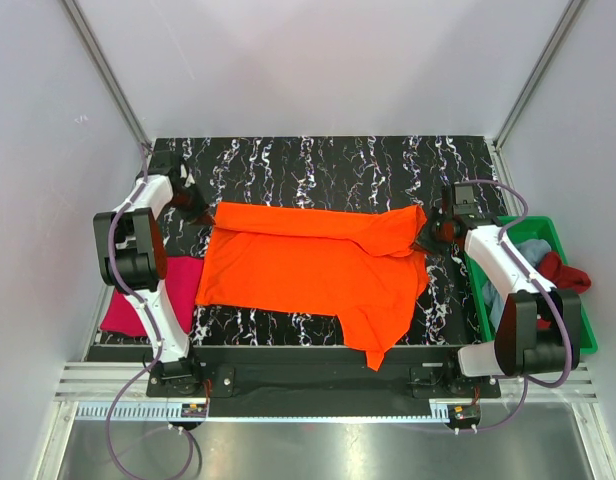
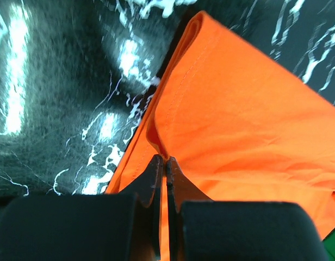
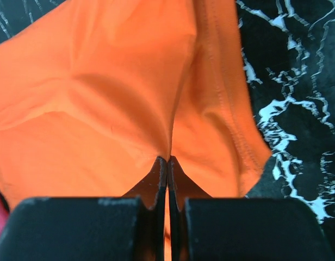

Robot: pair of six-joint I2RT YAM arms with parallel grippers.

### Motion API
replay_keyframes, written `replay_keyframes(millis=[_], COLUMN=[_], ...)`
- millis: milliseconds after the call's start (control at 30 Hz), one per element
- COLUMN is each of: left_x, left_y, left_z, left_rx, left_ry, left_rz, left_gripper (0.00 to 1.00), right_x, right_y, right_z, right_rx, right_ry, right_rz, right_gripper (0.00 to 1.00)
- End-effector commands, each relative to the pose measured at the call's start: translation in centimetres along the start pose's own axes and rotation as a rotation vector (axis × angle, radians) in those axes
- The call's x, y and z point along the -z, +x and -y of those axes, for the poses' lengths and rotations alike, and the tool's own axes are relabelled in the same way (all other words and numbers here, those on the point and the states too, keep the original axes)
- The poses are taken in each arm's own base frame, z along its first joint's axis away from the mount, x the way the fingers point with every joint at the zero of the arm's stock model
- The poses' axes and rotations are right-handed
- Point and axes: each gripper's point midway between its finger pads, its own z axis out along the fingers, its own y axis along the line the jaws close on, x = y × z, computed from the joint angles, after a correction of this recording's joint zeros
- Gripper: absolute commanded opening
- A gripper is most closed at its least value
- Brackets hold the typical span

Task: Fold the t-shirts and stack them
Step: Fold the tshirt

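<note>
In the left wrist view, the left gripper (image 2: 166, 159) had its jaws pressed together on a fold at the edge of the orange t-shirt (image 2: 238, 109). The cloth rose from the fingertips toward the upper right of the frame, its stitched hem running up along the left side of the fabric. In the right wrist view, the right gripper (image 3: 167, 159) was likewise pinched shut on a tuck of the same shirt (image 3: 102, 98). Creases fanned upward from the grip, and a hemmed edge curved down the right of the frame.

Seen from above, the left gripper (image 1: 193, 205) sat at the shirt's upper left corner and the right gripper (image 1: 435, 228) at its upper right. Between them the orange t-shirt (image 1: 308, 265) lay spread across the middle of the black marbled table (image 1: 318, 160). Its top edge was folded over, and a flap hung past the near edge at lower center.

A magenta t-shirt (image 1: 181, 280) lay at the left, just beside the orange one and partly behind the left arm. At the right, the green tray (image 1: 586, 325) held a light blue t-shirt (image 1: 533, 250) and a dark red t-shirt (image 1: 563, 272), bunched together.
</note>
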Motion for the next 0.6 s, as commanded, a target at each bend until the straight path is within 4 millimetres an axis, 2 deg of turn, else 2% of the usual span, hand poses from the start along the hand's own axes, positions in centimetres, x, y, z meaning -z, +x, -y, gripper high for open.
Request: replay_keyframes(millis=[0,400,567], left_x=[0.3,-0.4,-0.8], left_y=[0.6,1.2,1.4], left_z=[-0.8,-1.2,-1.5], left_rx=[-0.007,0.003,0.003], left_ry=[-0.019,-0.029,-0.038], left_rz=[-0.007,-0.029,-0.038], left_gripper=[0.00,0.01,0.03], right_x=[0.4,0.0,0.2], right_y=[-1.1,0.8,1.3], right_z=[0.8,1.6,1.2], right_rx=[0.049,0.039,0.005], right_ry=[0.035,0.041,0.017], right_rz=[0.053,-0.001,-0.012], right_gripper=[0.00,0.00,0.00])
